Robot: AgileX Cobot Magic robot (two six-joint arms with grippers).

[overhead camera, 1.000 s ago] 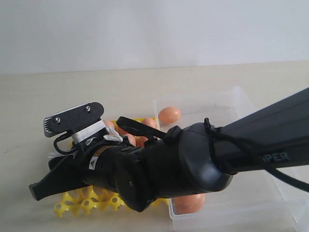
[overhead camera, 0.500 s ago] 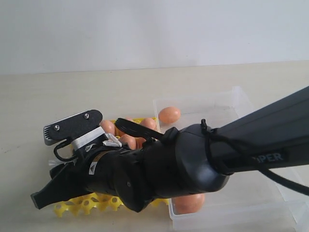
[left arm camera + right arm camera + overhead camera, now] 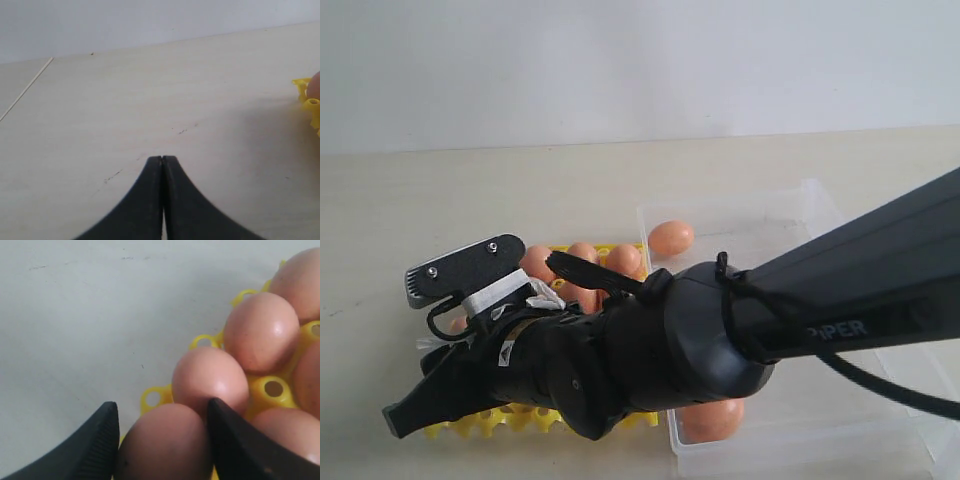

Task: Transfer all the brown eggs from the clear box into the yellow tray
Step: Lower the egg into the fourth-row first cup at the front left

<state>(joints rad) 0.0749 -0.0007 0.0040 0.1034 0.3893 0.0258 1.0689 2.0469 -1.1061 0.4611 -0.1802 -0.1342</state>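
My right gripper [image 3: 162, 407] is shut on a brown egg [image 3: 167, 445], with both fingers against its sides, just above the near edge of the yellow tray [image 3: 272, 390]. Several brown eggs [image 3: 260, 330] sit in the tray's cups beside it. In the exterior view the right arm reaches across to the left, and its gripper [image 3: 440, 335] hangs over the yellow tray [image 3: 510, 420]. The clear box [image 3: 820, 200] holds one egg [image 3: 670, 238] at the back and one [image 3: 712, 418] at the front. My left gripper [image 3: 162, 159] is shut and empty over bare table.
The right arm covers most of the tray and the box's left side in the exterior view. A corner of the yellow tray [image 3: 312, 107] with an egg [image 3: 315, 85] shows at the edge of the left wrist view. Pale wooden table [image 3: 440, 200] surrounds both containers.
The right arm has sunk a little over the tray, the egg still between its fingers. More eggs in the tray's back row now show behind it.
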